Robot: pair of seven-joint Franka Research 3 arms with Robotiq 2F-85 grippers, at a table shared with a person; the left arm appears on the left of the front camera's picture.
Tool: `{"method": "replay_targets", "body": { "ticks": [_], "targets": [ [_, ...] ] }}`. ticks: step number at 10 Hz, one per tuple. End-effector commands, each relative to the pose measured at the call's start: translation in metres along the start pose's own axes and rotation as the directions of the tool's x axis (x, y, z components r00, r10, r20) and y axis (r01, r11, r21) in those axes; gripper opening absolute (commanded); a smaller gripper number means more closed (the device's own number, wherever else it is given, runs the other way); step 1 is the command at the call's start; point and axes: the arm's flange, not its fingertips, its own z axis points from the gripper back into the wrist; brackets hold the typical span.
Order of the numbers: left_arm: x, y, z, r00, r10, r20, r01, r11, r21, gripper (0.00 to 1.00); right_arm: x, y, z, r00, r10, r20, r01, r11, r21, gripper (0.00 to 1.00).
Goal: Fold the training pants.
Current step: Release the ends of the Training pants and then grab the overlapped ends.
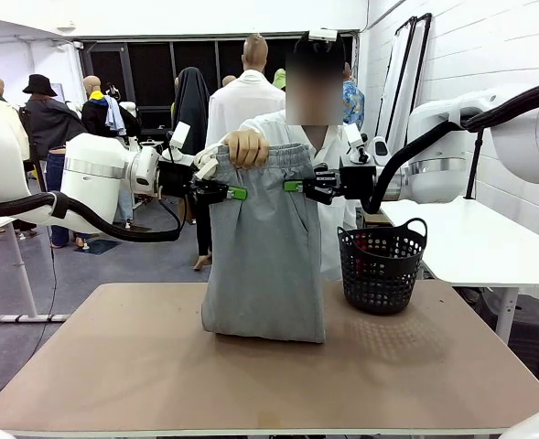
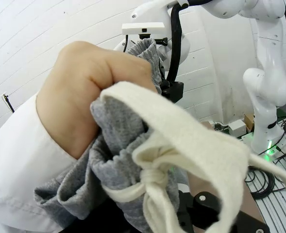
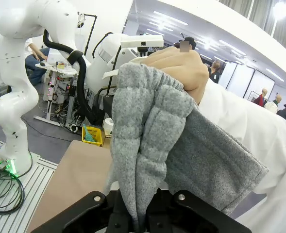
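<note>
Front view: training pants (image 1: 264,265) hang upright, both jaws clenched on their sides (just below the waistband (image 1: 285,157)).

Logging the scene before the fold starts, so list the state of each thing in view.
training pants, hanging from the waistband, lower end resting on the table.
drawstring, knotted, loose.
person's hand, fisted on the waistband.
left gripper, shut on the training pants.
right gripper, shut on the training pants.
basket, upright on the table.
</note>
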Motion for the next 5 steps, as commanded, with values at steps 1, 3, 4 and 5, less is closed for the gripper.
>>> {"method": "replay_targets", "body": {
  "ticks": [1, 3, 4, 5],
  "targets": [
    [0.0002, -0.0036, 0.0004, 1.0, -0.013, 0.016, 0.013, 1.0, 0.014, 0.0, 0.0017, -0.0005, -0.0014, 1.0, 0.002, 0.006, -0.002, 1.0, 0.002, 0.0],
    [0.0006, 0.0, -0.0002, 1.0, 0.002, 0.004, -0.002, 1.0, 0.0, 0.0, 0.0003, -0.0003, 0.0004, 1.0, 0.0, 0.005, 0.0, 1.0, -0.009, 0.0],
    [0.0012, -0.0009, -0.0007, 1.0, 0.018, 0.005, -0.018, 1.0, -0.004, 0.0, 0.0018, 0.0, 0.0003, 1.0, -0.006, 0.017, 0.006, 1.0, 0.0, 0.0],
    [0.0019, -0.0007, -0.0009, 1.0, 0.03, 0.01, -0.03, 1.0, 0.001, 0.19, 0.0032, -0.0001, -0.0002, 1.0, -0.015, 0.025, 0.015, 1.0, 0.01, 0.1]
  ]
}}
